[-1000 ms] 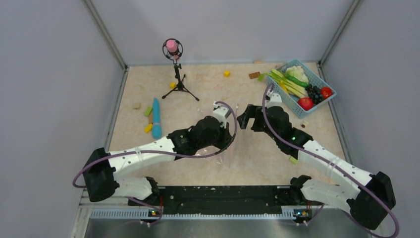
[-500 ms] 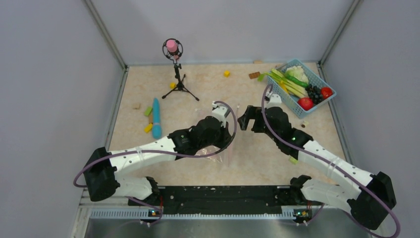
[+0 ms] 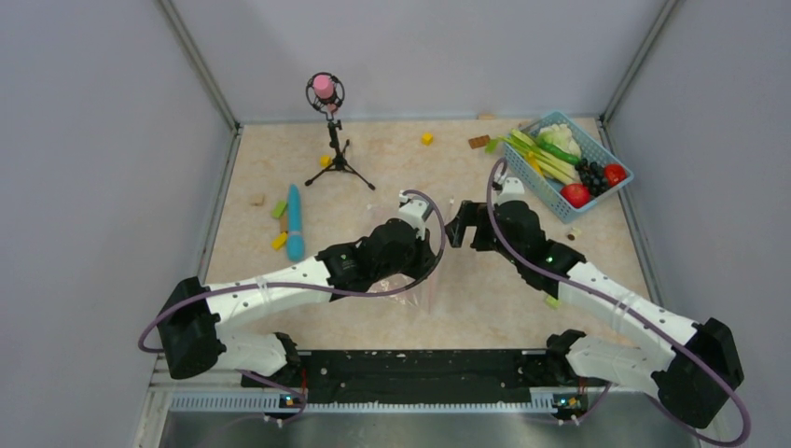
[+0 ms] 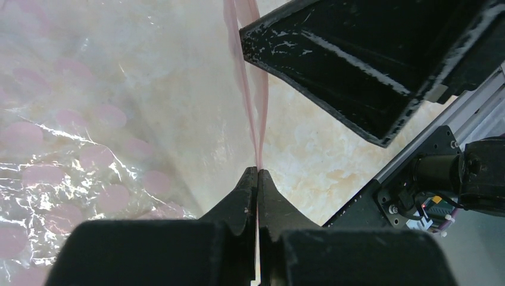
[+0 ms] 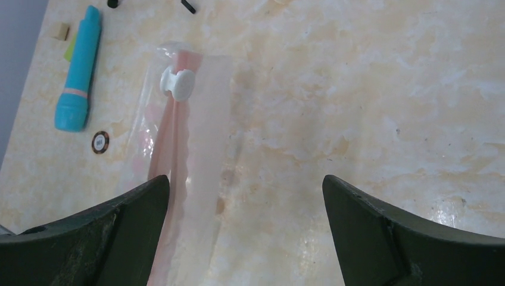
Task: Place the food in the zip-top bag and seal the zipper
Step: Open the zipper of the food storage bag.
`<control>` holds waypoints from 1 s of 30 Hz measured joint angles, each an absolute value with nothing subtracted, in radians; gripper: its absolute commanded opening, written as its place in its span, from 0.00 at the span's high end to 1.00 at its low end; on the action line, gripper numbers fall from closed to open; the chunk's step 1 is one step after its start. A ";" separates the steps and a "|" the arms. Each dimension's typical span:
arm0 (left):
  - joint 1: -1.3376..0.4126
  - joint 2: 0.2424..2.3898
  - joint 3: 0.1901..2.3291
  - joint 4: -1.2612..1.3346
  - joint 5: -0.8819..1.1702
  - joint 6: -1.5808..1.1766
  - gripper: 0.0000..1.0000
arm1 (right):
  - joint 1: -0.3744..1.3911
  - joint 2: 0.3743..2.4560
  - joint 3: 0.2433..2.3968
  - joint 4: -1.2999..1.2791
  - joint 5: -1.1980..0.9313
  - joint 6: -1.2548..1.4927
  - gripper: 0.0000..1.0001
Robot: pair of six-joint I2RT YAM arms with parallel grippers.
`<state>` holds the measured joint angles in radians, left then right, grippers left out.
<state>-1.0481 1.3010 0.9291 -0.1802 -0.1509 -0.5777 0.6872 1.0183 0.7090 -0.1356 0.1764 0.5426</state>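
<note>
Left wrist view has the left fingers (image 4: 238, 196) pressed together on the zipper (image 4: 247, 71), with the pale pink strip running out from between their tips and away along the edge of the zip-top bag (image 4: 89, 119). The bag's clear, crinkled film spreads to one side of that pinch, faint pink dots showing through it, and it slopes down toward the marbled surface (image 5: 387, 89). Farther along the same strip, one black right finger sits just beside the zipper; whether it touches the plastic cannot be told. From the right wrist camera, the right fingers (image 5: 119, 232) stand spread wide with nothing between them, hovering over the bag's zipper edge. The pink strip passes close to one of them, while the other is off the bag, over bare surface. A white slider (image 5: 177, 83) sits on the zipper near the bag's far corner, ahead of those open fingers. A blue cylinder (image 5: 77, 68) lies near the bag, on the side away from the bare surface. In the top external view, the food (image 3: 560, 140) is mostly heaped in a light-blue basket (image 3: 599, 197), well apart from the bag, beyond the right arm. None of it is inside the bag.
</note>
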 measured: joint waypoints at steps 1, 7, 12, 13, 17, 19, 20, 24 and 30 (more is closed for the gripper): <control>-1.048 1.301 0.929 -0.180 -0.151 -0.578 1.00 | 0.687 1.027 0.709 -0.142 0.182 0.543 0.01; -1.048 1.301 0.929 -0.179 -0.150 -0.582 1.00 | 0.687 1.065 0.709 -0.150 0.218 0.545 0.10; -1.048 1.301 0.929 -0.179 -0.150 -0.582 1.00 | 0.687 1.126 0.716 -0.156 0.224 0.561 0.44; -1.048 1.301 0.929 -0.179 -0.150 -0.583 1.00 | 0.687 1.134 0.716 -0.153 0.218 0.564 0.60; -1.048 1.301 0.929 -0.180 -0.159 -0.596 1.00 | 0.690 1.148 0.716 -0.134 0.173 0.576 1.00; -1.048 1.301 0.929 -0.186 -0.184 -0.605 1.00 | 0.692 1.148 0.716 -0.121 0.145 0.577 1.00; -1.048 1.301 0.929 -0.191 -0.201 -0.610 0.98 | 0.692 1.148 0.716 -0.114 0.130 0.577 1.00; -1.048 1.301 0.929 -0.216 -0.255 -0.630 0.61 | 0.698 1.137 0.717 -0.116 0.097 0.579 1.00; -1.048 1.338 0.955 -0.229 -0.227 -0.642 0.41 | 0.778 1.126 0.753 -0.165 0.072 0.593 1.00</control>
<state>-1.0481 1.3376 0.9554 -0.2287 -0.2272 -0.6422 0.7784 1.1255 0.7528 -0.1654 0.0723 0.5926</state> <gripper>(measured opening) 0.567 0.005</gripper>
